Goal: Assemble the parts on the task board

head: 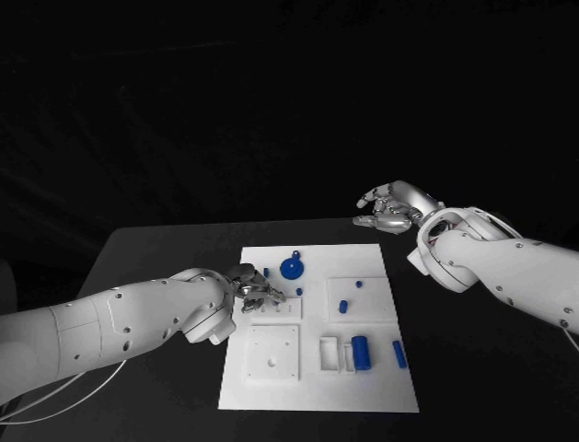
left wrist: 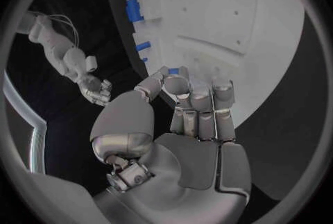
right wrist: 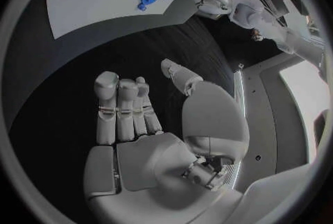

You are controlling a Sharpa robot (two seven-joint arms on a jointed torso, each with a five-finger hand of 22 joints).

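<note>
The white task board [head: 369,387] lies in the middle of the black table. My left hand [head: 253,290] hovers at its left edge over a raised white block. In the left wrist view, thumb and a finger of that hand [left wrist: 187,118] pinch a small blue part [left wrist: 173,71]. A round blue disc [head: 292,269] sits near the board's far edge. A blue cylinder [head: 361,352] stands beside a white holder at the near right. My right hand [head: 396,208] hangs beyond the board's far right corner, fingers apart, holding nothing.
More small blue parts lie on the board: a peg [head: 298,291], two short pieces [head: 357,284] [head: 343,306] and a bar [head: 399,354]. A square white block [head: 273,353] sits at the near left. Bare black table [head: 156,258] runs along both sides of the board.
</note>
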